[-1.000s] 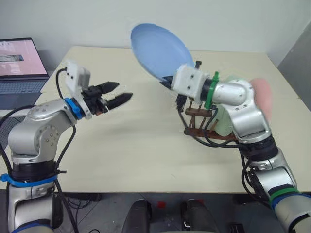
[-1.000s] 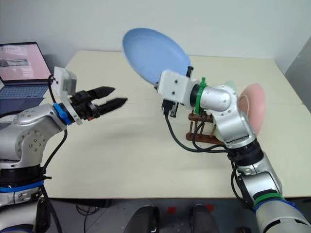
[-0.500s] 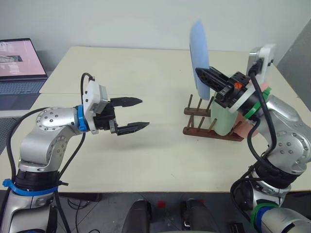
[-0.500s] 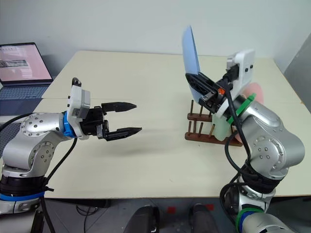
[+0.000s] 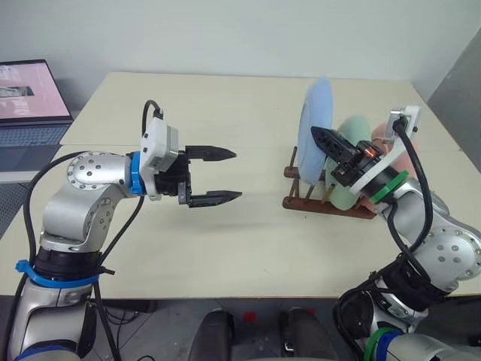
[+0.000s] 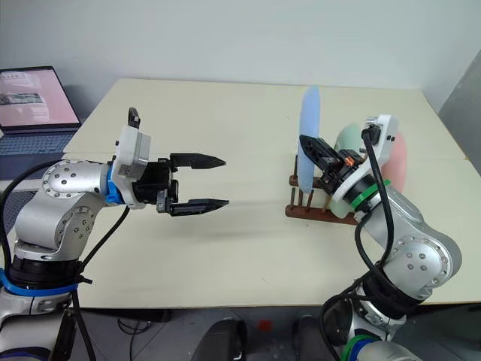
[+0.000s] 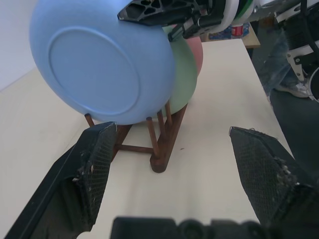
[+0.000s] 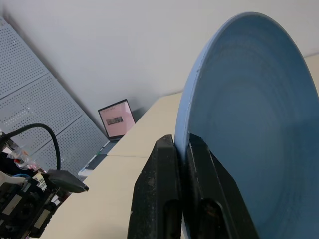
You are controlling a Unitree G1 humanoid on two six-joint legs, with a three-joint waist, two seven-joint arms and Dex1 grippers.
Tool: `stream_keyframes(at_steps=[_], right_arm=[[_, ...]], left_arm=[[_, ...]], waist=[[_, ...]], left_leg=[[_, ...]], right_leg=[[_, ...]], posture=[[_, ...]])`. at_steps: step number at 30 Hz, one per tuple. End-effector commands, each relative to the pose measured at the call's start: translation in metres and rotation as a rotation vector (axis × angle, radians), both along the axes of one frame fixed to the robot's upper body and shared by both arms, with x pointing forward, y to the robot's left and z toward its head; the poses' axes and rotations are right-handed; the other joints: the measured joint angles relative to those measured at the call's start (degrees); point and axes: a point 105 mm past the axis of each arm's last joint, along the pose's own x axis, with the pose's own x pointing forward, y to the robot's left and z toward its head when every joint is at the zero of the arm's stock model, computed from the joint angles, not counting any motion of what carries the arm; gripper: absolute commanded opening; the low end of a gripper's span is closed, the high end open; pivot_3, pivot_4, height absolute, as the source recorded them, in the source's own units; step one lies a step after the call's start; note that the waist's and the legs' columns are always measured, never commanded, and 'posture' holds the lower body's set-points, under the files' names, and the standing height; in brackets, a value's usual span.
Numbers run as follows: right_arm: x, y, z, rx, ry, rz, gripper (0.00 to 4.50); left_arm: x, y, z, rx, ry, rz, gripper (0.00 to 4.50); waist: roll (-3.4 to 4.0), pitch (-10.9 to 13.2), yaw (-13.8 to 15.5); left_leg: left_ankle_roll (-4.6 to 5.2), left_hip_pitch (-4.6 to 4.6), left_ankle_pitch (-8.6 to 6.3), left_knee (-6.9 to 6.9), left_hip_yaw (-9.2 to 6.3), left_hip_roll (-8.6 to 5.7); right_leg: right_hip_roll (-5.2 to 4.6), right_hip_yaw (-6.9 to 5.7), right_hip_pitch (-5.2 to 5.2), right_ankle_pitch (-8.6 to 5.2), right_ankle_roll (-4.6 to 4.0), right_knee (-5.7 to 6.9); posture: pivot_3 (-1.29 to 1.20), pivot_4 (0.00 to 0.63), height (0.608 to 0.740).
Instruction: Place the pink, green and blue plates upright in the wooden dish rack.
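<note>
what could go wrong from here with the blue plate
The right gripper pinches the blue plate only at its rim, so it may swing or slip on the way down. Its lower edge sits at the rack pegs beside the green plate; a slightly off descent might land on a peg, or knock the green plate and the pink plate behind it.

open laptop beside beige table

matte plastic blue plate, dark wooden rack, smooth table.
</note>
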Motion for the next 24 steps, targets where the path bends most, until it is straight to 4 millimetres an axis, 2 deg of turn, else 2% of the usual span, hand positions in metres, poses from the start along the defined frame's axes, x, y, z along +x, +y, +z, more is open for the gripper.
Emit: stream_keyframes(at_steps=[1,8,12,16,21,24], right_arm=[[-0.006,0.001,0.005,0.012,-0.034,0.002,0.0],[-0.002,0.005,-0.001,-0.011,0.004,0.009,0.0],[0.003,0.004,0.008,-0.049,-0.035,-0.034,1.17],[0.006,0.0,0.014,-0.096,-0.063,-0.083,2.64],[0.005,-0.002,0.033,-0.132,-0.15,-0.108,4.45],[0.0,-0.006,0.058,-0.175,-0.264,-0.103,4.48]], left_arm=[[-0.003,-0.005,0.007,0.002,-0.045,-0.027,3.96],[-0.002,-0.008,0.006,-0.002,-0.047,-0.031,3.96],[-0.001,-0.008,0.006,-0.005,-0.053,-0.026,3.99],[-0.001,-0.008,0.007,-0.01,-0.052,-0.023,3.99],[-0.001,-0.009,0.006,-0.015,-0.05,-0.021,3.99],[0.003,-0.006,0.003,-0.006,-0.024,0.011,3.99]], waist=[[0.0,0.0,0.0],[0.0,0.0,0.0],[0.0,0.0,0.0],[0.0,0.0,0.0],[0.0,0.0,0.0],[0.01,0.0,0.0]], left_leg=[[0.0,0.0,0.0,0.0,-0.01,0.0],[0.0,0.0,0.0,0.01,-0.01,0.01],[0.0,0.0,0.0,0.0,-0.01,0.01],[0.0,-0.01,0.0,-0.01,-0.02,0.01],[0.0,-0.03,0.0,-0.01,-0.01,0.01],[0.0,-0.04,0.0,0.0,-0.03,0.02]], right_leg=[[0.0,-0.01,0.0,-0.04,0.06,0.0],[0.0,0.01,0.01,-0.07,0.1,0.0],[0.0,0.0,0.0,-0.08,0.11,-0.01],[0.0,0.0,0.0,-0.09,0.11,-0.02],[0.0,0.0,-0.02,-0.1,0.13,-0.03],[0.01,-0.01,-0.02,-0.14,0.18,-0.03]], posture=[[0.0,0.15,0.725],[0.0,0.15,0.725],[0.0,0.15,0.725],[0.0,0.15,0.725],[0.0,0.15,0.725],[0.0,0.15,0.725]])
